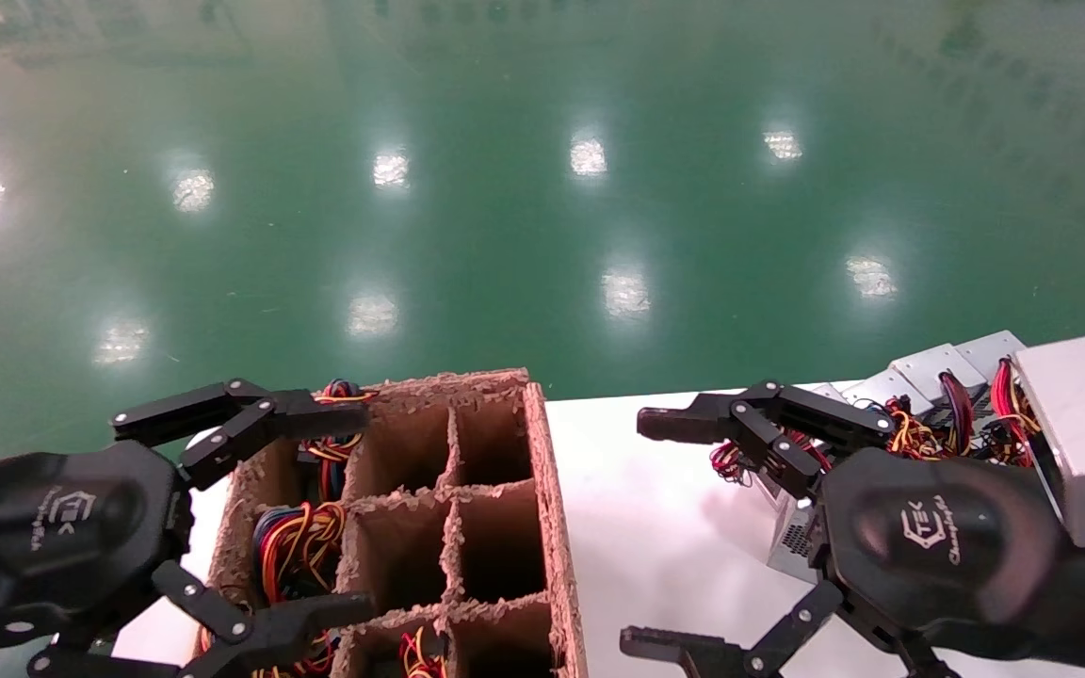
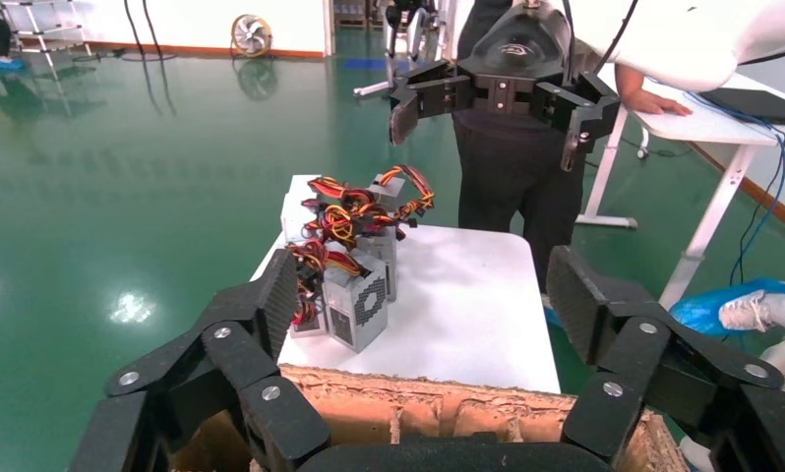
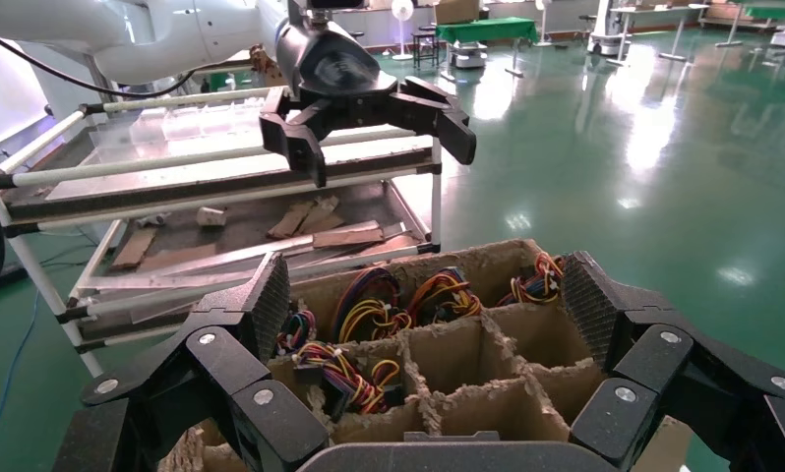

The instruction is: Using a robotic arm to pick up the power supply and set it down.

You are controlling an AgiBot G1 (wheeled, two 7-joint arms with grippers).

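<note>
The right gripper (image 1: 660, 532) hangs over the white table (image 1: 655, 527), between the cardboard crate (image 1: 557, 527) and the power supplies, jaws spread wide and holding nothing. The nearest power supply (image 2: 357, 303) stands on the table beside that crate, among several alike with tangled wires (image 2: 354, 211), and touches no finger. The left gripper (image 1: 354, 508) hovers over the crate's far side, above wire-filled cells, jaws likewise wide apart and empty.
</note>
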